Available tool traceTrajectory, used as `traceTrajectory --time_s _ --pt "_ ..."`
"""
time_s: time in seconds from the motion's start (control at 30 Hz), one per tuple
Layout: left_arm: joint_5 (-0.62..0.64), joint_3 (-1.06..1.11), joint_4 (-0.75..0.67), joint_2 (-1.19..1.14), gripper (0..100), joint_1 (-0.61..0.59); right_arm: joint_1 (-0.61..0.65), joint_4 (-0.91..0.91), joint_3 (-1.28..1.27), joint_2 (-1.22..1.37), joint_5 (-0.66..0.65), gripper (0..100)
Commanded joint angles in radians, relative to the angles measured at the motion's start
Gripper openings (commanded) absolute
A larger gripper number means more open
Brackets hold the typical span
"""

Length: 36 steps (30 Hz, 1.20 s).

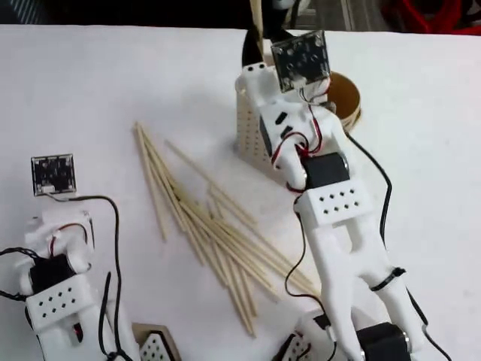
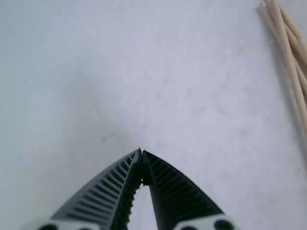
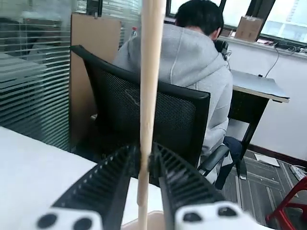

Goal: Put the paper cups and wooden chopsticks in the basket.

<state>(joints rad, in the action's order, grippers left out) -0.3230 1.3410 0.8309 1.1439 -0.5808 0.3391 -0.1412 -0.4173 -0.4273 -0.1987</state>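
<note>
My right gripper [image 3: 145, 160] is shut on one wooden chopstick [image 3: 149, 72], held upright. In the high view this gripper [image 1: 252, 50] hangs at the table's far edge, just above the white perforated basket [image 1: 248, 128], and the chopstick [image 1: 256, 15] sticks up past it. A brown paper cup [image 1: 348, 98] stands right of the basket, partly hidden by the right arm. Several chopsticks [image 1: 210, 226] lie fanned out mid-table. My left gripper [image 2: 141, 154] is shut on nothing, low over bare table, with some chopsticks [image 2: 288, 52] off to one side.
The left arm's body [image 1: 52, 278] sits at the near left corner. The right arm [image 1: 338, 226] stretches from the near right across to the basket. A small perforated white piece [image 1: 154, 346] lies at the near edge. Bare white table [image 1: 90, 83] spreads over the far left.
</note>
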Motion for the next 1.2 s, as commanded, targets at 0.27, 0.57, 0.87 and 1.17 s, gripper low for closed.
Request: traceTrajectory --time_s 0.27,0.57,0.87,1.17 --pt "0.005 -0.006 -0.026 0.019 2 -0.002 -0.073 0.259 -0.107 0.13 0.009 1.8" --pt "0.003 -0.006 -0.026 0.019 2 -0.002 -0.076 0.209 -0.109 0.183 0.009 2.1" --pt "0.003 -0.006 -0.026 0.019 2 -0.002 -0.068 0.136 -0.107 0.183 0.009 12.9" --pt "0.003 -0.005 -0.026 0.019 2 -0.002 -0.067 0.131 -0.114 0.147 0.012 18.3"
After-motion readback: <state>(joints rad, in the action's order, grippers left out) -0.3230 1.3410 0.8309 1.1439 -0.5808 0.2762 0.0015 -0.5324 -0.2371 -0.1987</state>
